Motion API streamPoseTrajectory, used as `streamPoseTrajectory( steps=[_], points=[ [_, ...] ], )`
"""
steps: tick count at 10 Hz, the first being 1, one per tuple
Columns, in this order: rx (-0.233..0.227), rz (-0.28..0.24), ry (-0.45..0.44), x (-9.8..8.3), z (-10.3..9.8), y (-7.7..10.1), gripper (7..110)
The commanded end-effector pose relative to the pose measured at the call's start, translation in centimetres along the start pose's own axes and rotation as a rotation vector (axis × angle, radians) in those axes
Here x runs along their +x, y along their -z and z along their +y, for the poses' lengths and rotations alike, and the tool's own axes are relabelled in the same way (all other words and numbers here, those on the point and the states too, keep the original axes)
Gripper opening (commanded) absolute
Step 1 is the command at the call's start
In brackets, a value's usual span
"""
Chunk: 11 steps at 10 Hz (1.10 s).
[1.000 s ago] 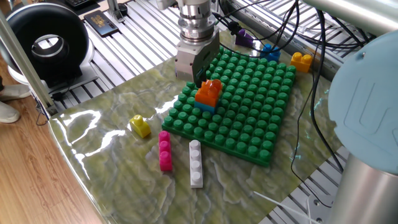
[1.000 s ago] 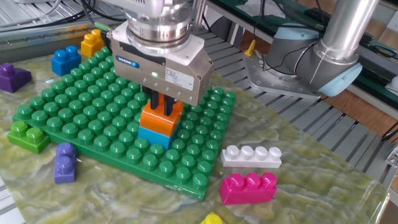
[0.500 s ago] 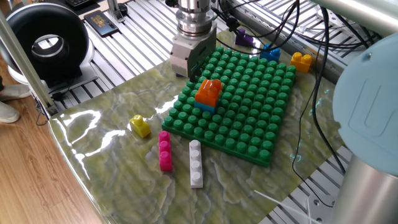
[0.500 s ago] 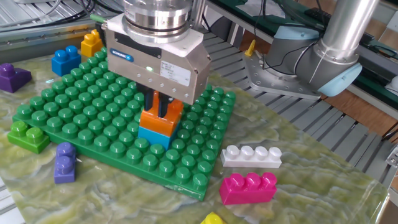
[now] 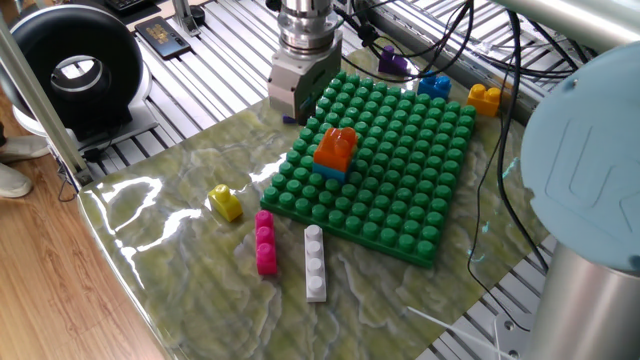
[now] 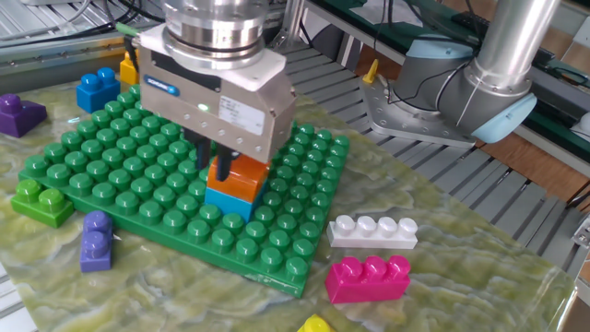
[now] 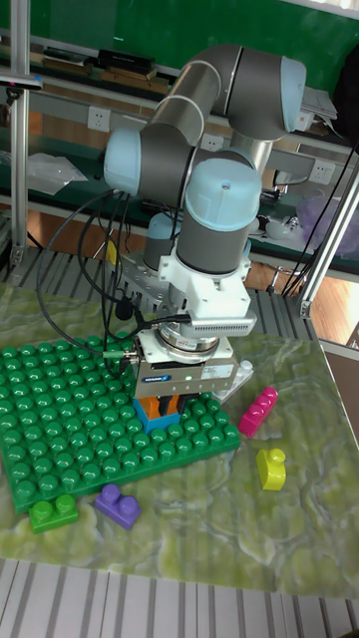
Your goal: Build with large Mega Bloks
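Marbled green mat over the slatted metal table (image 5: 180, 120) carried the big green studded baseplate (image 5: 400, 200). Your gripper (image 6: 214, 166) had shifted slightly sideways over the last second, jaws parted, holding nothing. The orange studded plastic brick (image 5: 335, 147) stayed seated on the light blue brick (image 6: 228, 200) near one corner of the baseplate, so that placement looks done. Next candidates lay loose on the mat: long pink brick (image 5: 265, 243), long white brick (image 5: 315, 262), small yellow brick (image 5: 226, 202). Purple brick (image 6: 95, 242) sat just beside the baseplate edge.
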State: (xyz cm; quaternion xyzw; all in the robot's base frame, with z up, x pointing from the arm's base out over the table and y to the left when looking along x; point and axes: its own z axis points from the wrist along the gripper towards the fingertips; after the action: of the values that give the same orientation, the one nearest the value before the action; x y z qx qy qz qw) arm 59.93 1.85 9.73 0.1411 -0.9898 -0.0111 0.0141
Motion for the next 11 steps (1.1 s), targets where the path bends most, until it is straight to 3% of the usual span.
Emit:
streamPoseTrajectory(
  steps=[1, 2, 3, 7, 8, 11],
  points=[
    [0.026, -0.026, -0.049, -0.9, -0.9, 0.1, 22],
    [0.055, -0.019, -0.037, -0.7, -1.6, 0.1, 22],
    [0.055, -0.037, -0.028, -1.1, -1.6, 0.1, 7],
    [0.029, -0.047, 0.005, -1.4, -1.0, 0.1, 7],
    [0.036, -0.04, 0.002, -1.2, -1.1, 0.1, 22],
    [0.049, -0.035, 0.037, -1.8, -1.4, 0.2, 22]
  ],
)
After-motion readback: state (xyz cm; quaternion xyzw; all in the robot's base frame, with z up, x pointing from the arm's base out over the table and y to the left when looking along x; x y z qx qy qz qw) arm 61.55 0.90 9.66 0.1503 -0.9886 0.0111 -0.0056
